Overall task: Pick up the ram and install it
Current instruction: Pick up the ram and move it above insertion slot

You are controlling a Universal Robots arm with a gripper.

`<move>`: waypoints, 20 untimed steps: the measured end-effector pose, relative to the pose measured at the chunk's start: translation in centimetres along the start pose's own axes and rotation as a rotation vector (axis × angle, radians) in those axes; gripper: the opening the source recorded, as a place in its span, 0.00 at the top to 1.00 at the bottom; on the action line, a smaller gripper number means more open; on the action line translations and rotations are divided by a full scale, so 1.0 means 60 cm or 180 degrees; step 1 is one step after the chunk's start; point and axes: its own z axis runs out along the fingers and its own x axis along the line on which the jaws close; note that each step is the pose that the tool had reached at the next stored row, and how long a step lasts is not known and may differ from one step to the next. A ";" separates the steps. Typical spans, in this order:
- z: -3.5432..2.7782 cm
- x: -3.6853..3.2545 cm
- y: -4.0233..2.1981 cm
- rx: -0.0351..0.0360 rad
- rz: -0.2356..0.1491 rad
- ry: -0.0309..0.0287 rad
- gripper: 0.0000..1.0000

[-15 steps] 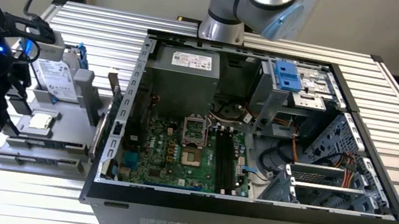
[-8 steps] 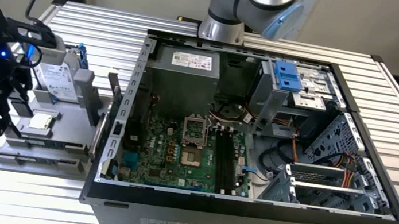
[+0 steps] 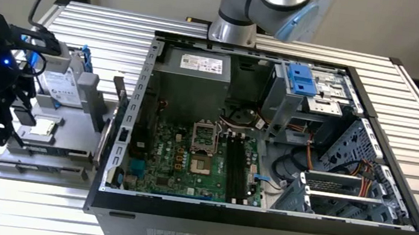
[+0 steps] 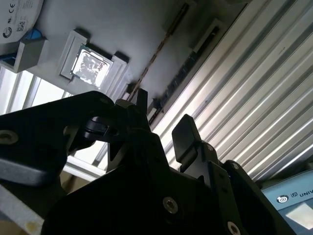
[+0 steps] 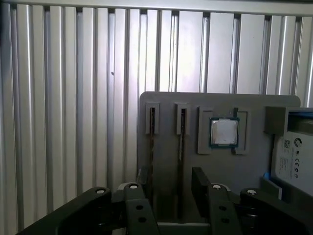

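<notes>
First wrist view: open end effector [image 5: 169, 177] above the ram [image 5: 182, 122]. Looks thin, stiff, easy to break; best pinched on flat sides.

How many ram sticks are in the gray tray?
2: one ram in the slot nearest the chip, the other in the next slot. The end effector may hide more.

- The ram [image 5: 182, 132] is a thin, long, dark stick, seen edge-on in the first wrist view.
- In the second wrist view the ram [image 4: 159, 51] shows as a narrow brownish line.
- It stands on its long edge in a narrow slot of a gray holder [image 5: 254, 166].
- Its slot is nearer the square silver chip [image 5: 224, 132] than the parallel slot beside it.
- The holder lies flat on the ribbed metal surface [image 5: 73, 98].
</notes>
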 end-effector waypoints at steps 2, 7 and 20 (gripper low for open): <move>0.003 0.001 0.000 0.0000 0.0000 0.0000 0.00; 0.011 0.003 0.000 0.0000 0.0000 0.0000 0.00; 0.029 0.013 0.000 0.0000 0.0000 0.0000 0.00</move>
